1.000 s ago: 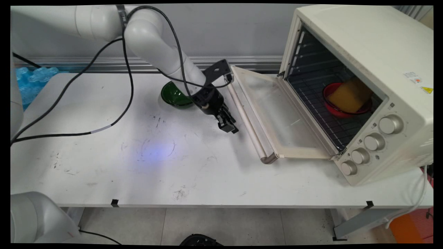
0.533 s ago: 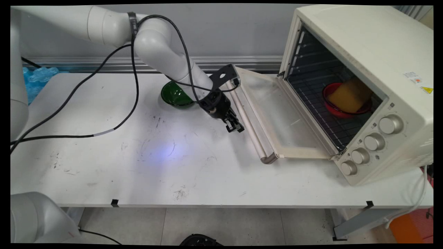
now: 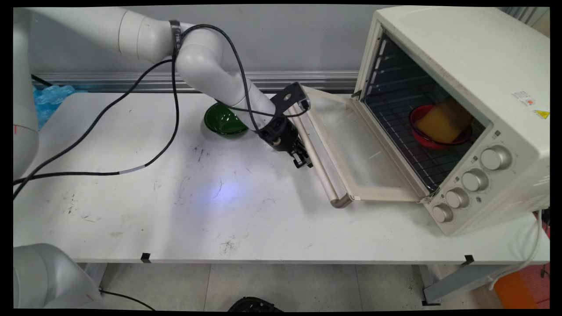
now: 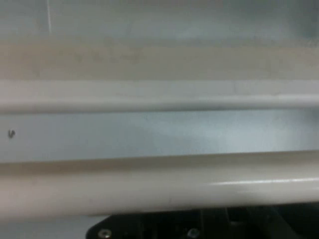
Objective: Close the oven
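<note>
**Ana:** White table (image 3: 131, 210) against a grey wall, scuffed in places. What has changed over the last second?

**Ben:** The gripper (image 3: 303, 160) has slid to the right, from open table to the handle bar (image 3: 317, 164) of the oven door (image 3: 351, 145). It now sits just beside the bar, perhaps touching it. In the hand view the handle bar (image 4: 159, 186) fills the lower picture, right above the gripper's black linkage.

**Ana:** Are its fingers parted or closed?

**Ben:** I cannot tell; the fingers do not show in the hand view and are too small in the main view.

**Ana:** What else is around?

**Ben:** The oven (image 3: 461, 101) stands at the right with its door folded down flat. Inside, on the wire rack, a red bowl (image 3: 432, 140) holds a yellow sponge-like block (image 3: 443, 120). A green bowl (image 3: 223, 120) sits on the table just behind the arm's wrist, close but apart from the gripper. Black cables (image 3: 167, 109) hang from the arm over the table's left half.
</note>
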